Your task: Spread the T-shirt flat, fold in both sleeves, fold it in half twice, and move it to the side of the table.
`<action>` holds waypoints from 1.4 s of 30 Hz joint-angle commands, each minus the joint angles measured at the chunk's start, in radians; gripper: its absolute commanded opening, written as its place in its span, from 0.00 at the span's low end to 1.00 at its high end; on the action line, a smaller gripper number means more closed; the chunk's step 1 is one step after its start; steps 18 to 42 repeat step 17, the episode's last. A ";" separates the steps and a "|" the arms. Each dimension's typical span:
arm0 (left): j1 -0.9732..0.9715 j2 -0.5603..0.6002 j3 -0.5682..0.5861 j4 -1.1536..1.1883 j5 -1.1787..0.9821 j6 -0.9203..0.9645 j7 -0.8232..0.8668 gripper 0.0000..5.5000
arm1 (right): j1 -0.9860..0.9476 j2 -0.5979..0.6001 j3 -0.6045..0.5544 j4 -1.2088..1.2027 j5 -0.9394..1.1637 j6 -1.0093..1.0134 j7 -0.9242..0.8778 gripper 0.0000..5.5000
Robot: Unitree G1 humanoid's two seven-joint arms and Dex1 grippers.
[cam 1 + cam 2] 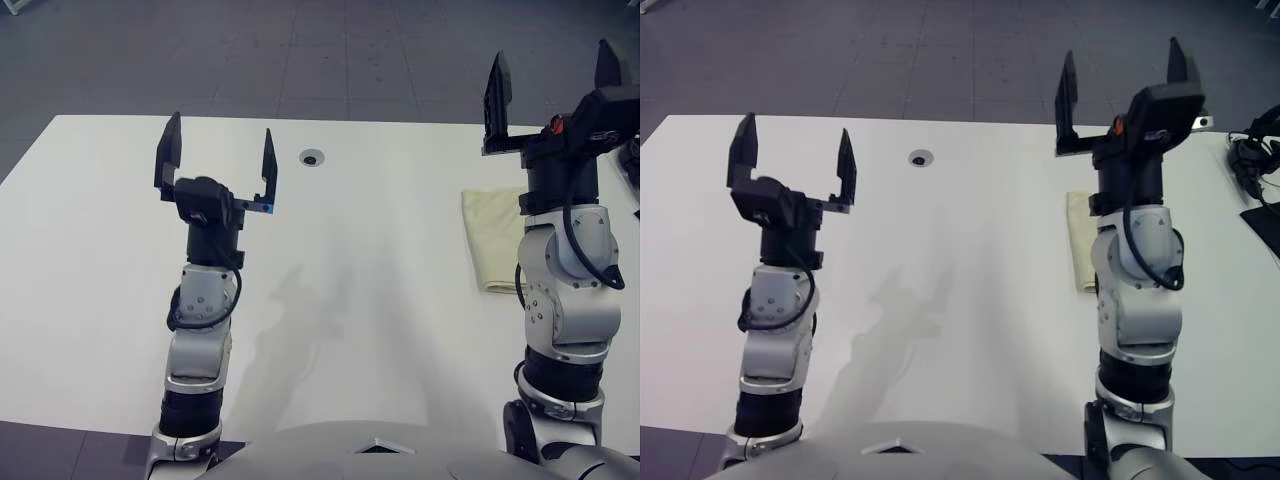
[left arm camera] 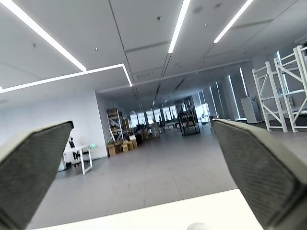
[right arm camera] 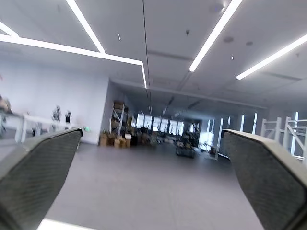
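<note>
A pale yellow T-shirt (image 1: pixel 492 238) lies folded into a narrow rectangle on the right side of the white table (image 1: pixel 380 230), partly hidden behind my right arm. My right gripper (image 1: pixel 552 72) is raised above the table next to the folded shirt, fingers pointing up, open and holding nothing. Over the left half of the table my left gripper (image 1: pixel 218 160) also points upward, open and bare. Both wrist views look out across the room between two wide-apart grey fingers (image 2: pixel 33 172) (image 3: pixel 41 172).
A small round cable port (image 1: pixel 312 157) sits in the table near its far edge. Dark cables and a black object (image 1: pixel 1250 160) lie at the table's right edge. Grey floor lies beyond the far edge.
</note>
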 commanded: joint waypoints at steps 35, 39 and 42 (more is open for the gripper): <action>0.063 -0.045 -0.066 0.195 0.030 -0.291 0.004 0.98 | 0.229 0.205 0.164 0.347 -0.337 -0.625 -0.024 0.98; 0.063 -0.045 -0.066 0.195 0.030 -0.291 0.004 0.98 | 0.229 0.205 0.164 0.347 -0.337 -0.625 -0.024 0.98; 0.063 -0.045 -0.066 0.195 0.030 -0.291 0.004 0.98 | 0.229 0.205 0.164 0.347 -0.337 -0.625 -0.024 0.98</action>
